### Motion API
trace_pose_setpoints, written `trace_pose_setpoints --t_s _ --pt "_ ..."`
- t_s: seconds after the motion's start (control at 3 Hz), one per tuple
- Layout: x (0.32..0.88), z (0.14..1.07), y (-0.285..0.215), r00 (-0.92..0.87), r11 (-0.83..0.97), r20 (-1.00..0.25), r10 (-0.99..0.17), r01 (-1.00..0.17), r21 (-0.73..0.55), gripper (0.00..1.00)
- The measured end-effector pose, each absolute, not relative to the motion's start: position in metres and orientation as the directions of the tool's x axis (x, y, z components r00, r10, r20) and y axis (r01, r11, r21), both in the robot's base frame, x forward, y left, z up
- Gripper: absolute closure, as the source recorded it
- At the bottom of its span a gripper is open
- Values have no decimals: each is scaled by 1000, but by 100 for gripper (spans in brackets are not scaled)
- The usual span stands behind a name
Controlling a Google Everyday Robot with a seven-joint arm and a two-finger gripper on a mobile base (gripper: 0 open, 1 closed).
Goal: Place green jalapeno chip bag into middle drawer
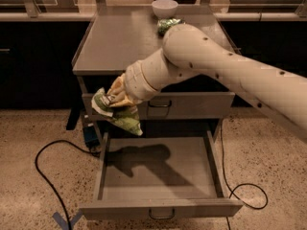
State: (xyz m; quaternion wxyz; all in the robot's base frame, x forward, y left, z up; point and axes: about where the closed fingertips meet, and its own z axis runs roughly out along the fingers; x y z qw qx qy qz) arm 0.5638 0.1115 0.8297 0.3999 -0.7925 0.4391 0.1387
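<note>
The green jalapeno chip bag [121,115] is light green and white, and hangs crumpled in my gripper [115,99]. The gripper is shut on its upper part. It holds the bag in the air in front of the cabinet's left side, above the back left corner of the middle drawer. The middle drawer [158,174] is pulled wide open below, and its grey tray holds nothing but the arm's shadow. Its flat front [192,208] with a dark loop handle [161,214] faces me.
The closed top drawer [192,104] sits just behind the arm. A white bowl [164,7] and a dark green shiny packet [169,25] rest at the back of the grey cabinet top [120,42]. Black cables [45,176] lie on the floor on both sides; a blue box [89,134] stands by the left leg.
</note>
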Motion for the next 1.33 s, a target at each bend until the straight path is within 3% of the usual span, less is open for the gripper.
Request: trace_pose_setpoints --t_s 1.0,1.33 --pt "532 744 6 381 1 -691 -614 -875 -484 100" --pt "531 734 7 380 1 -695 -610 -877 -480 100"
